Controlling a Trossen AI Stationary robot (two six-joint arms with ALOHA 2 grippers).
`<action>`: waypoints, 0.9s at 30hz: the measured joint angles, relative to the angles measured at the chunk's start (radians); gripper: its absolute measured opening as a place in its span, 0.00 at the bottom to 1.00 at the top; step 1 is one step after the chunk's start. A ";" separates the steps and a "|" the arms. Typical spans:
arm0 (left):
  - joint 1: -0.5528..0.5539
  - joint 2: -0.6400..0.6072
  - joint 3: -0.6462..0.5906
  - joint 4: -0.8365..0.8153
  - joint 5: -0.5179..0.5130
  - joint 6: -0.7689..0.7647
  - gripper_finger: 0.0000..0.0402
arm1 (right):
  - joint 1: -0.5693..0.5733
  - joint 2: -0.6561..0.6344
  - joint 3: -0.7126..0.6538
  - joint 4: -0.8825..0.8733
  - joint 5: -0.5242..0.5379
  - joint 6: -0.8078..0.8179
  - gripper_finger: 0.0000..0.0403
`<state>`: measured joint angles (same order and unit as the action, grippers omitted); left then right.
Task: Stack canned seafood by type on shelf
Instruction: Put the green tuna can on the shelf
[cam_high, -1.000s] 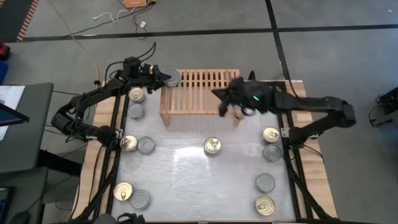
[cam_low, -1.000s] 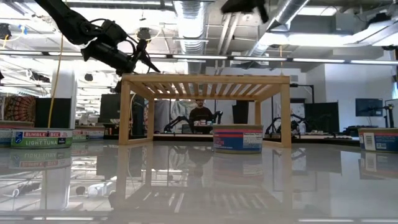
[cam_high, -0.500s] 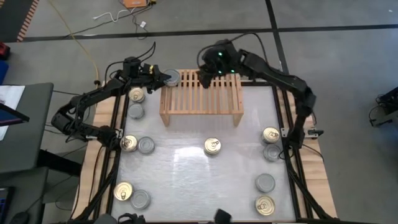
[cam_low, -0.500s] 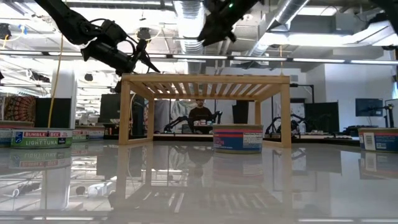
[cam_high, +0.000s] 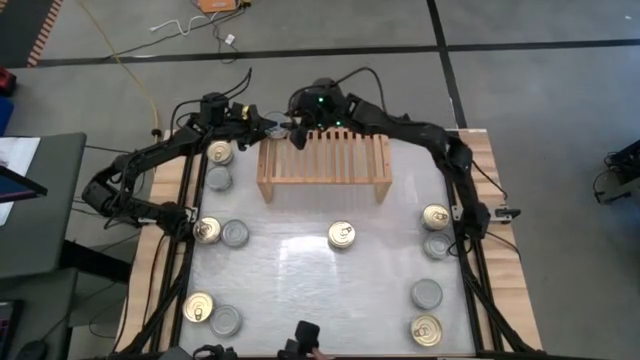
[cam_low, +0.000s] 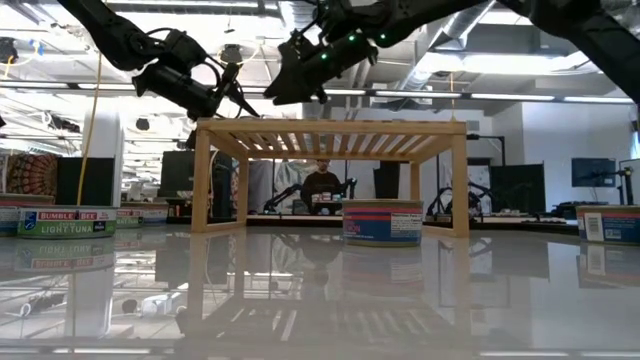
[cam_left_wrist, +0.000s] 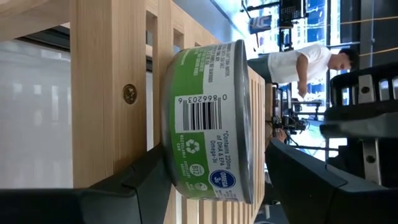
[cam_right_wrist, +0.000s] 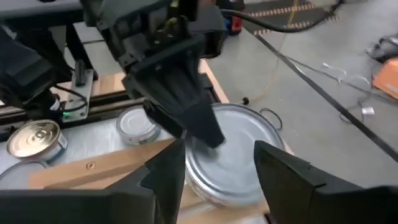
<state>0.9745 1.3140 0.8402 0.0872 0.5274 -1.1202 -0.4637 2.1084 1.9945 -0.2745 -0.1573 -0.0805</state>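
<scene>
You have 2 grippers meeting at the upper left of the high view, at the left end of the shelf (cam_high: 322, 158). The left gripper (cam_high: 262, 124) has its jaws clamped on the rim of 1 silver-topped can (cam_high: 277, 124), held flat just at the shelf's top corner; in the left wrist view that green-labelled can (cam_left_wrist: 208, 121) sits between the 2 dark fingers (cam_left_wrist: 134, 186), its flat bottom against the wooden slats. The right gripper (cam_high: 298, 128) hangs just beside the same can, on its right in the high view, jaws spread and holding nothing; its wrist view shows the can (cam_right_wrist: 233, 149) lying straight ahead between the open fingers (cam_right_wrist: 168, 174), with the left gripper on top of it.

The can's flat faces point up and down, so its axis is vertical. Your left arm already owns it; the right looks placed to take it or steady it.

The high view shows the rest: 11 cans (cam_high: 342, 236) scattered on the bench (cam_high: 300, 290), none stacked. The low view shows both grippers (cam_low: 290, 75) above the shelf top (cam_low: 330, 125)
</scene>
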 joint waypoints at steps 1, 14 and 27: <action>0.000 0.000 0.000 0.000 0.000 0.000 0.60 | 0.000 0.005 0.000 0.001 -0.002 -0.004 0.51; -0.019 0.000 0.000 0.003 -0.005 0.000 0.60 | -0.001 0.007 0.000 -0.004 -0.002 -0.067 0.32; -0.020 0.000 0.000 0.002 -0.013 0.001 0.60 | -0.002 0.007 -0.034 0.010 -0.001 -0.045 0.23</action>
<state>0.9546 1.3144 0.8402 0.0891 0.5147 -1.1194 -0.4655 2.1159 1.9609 -0.2644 -0.1585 -0.1259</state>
